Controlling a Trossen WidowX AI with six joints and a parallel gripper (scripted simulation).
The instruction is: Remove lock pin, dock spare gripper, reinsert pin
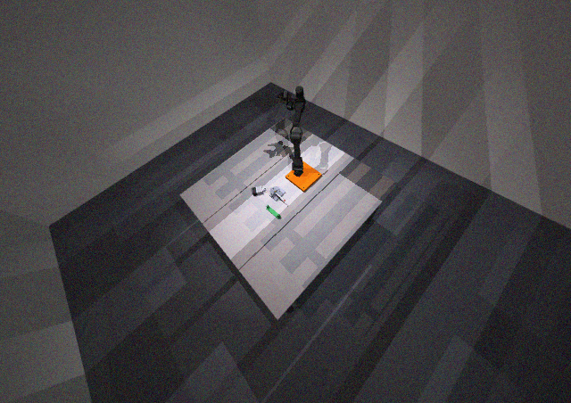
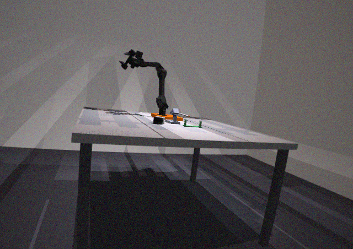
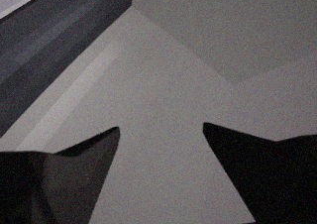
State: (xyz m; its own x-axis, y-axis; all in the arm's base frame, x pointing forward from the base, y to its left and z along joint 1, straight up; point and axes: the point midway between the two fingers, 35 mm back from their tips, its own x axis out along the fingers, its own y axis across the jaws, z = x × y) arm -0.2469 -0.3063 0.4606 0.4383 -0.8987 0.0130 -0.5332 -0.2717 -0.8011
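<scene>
The grey mount [image 1: 277, 192] [image 2: 175, 111] stands on the table, its socket head raised on a post. The lock pin [image 1: 282, 200] [image 2: 184, 115], thin with a red part near its outer end, sticks out from the socket head; how deep it sits is too small to tell. A small dark and light block, apparently the spare gripper [image 1: 258, 190] [image 2: 158, 120], rests on the table beside the mount, apart from it. My gripper [image 2: 122, 57] [image 3: 161, 129] is open and empty, high above the table and far from the mount and the spare gripper.
A green holder [image 1: 273, 212] [image 2: 192, 126] with two short uprights stands on the table near the pin's outer end. The orange base plate [image 1: 305, 183] [image 2: 177, 118] under the arm lies close behind the mount. The table [image 1: 277, 292] [image 2: 185, 144] has open edges all around.
</scene>
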